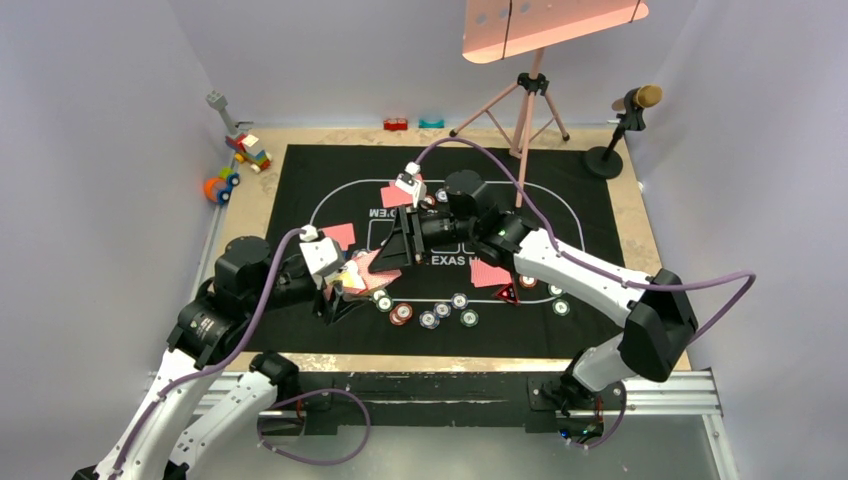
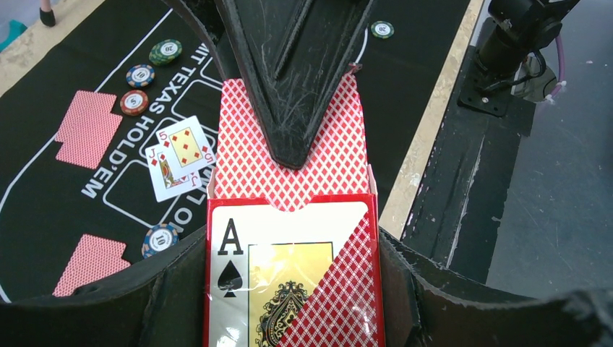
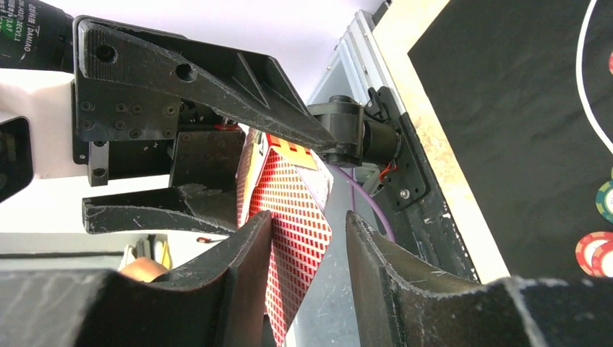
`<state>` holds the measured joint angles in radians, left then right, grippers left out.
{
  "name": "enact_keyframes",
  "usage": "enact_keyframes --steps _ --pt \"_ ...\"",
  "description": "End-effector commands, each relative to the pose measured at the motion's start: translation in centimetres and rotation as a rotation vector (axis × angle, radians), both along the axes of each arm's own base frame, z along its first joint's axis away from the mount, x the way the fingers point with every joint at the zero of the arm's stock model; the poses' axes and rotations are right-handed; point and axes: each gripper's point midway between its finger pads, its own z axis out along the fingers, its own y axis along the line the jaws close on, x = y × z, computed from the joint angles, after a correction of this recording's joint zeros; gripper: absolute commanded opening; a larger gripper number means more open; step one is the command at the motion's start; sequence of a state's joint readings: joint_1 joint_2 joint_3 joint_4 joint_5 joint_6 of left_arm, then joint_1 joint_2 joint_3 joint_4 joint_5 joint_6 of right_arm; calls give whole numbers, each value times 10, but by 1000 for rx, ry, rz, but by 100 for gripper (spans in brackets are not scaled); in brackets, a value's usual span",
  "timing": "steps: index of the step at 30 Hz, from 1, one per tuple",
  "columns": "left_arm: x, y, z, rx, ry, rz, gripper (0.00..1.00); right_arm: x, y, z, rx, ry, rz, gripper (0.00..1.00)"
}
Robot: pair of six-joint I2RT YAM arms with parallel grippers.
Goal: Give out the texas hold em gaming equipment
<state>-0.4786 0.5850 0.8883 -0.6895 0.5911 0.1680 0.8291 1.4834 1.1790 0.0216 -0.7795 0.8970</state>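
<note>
Dealing step: card box (image 2: 242, 289) pinched in left claw (image 2: 293, 278); right claw (image 3: 309, 224) spread astride protruding card (image 3: 293, 195); closure, then withdrawal, judged required.

I count one card box (image 2: 289, 282), two face-up cards (image 2: 184, 144), three spots of pink-backed cards (image 1: 340, 235) and one red triangle (image 1: 505, 295). The chips (image 1: 428, 320) are tiny; I see at least nine. Two little blocks (image 1: 396, 124) sit at the far edge.
</note>
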Motion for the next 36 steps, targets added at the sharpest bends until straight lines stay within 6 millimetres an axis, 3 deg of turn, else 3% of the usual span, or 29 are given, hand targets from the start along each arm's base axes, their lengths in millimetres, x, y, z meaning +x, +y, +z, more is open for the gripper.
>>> enact_keyframes --steps 1,9,18,26,31,36 --pt "2 -3 31 -61 -103 -10 0 0 -13 8 -11 -27 -2 43" --pt "1 -3 31 -69 -95 -11 0 6 -24 15 0 -44 -29 40" --pt "1 -2 30 -68 -94 -5 0 13 -38 26 6 -65 -61 14" --pt "0 -2 30 -72 -93 -6 0 24 -50 38 -5 -117 -91 7" --pt "-1 -1 28 -68 -86 -6 0 43 -63 42 -44 -161 -139 3" --pt "-2 -1 30 -71 -87 -8 0 80 -79 24 -112 -149 -234 1"
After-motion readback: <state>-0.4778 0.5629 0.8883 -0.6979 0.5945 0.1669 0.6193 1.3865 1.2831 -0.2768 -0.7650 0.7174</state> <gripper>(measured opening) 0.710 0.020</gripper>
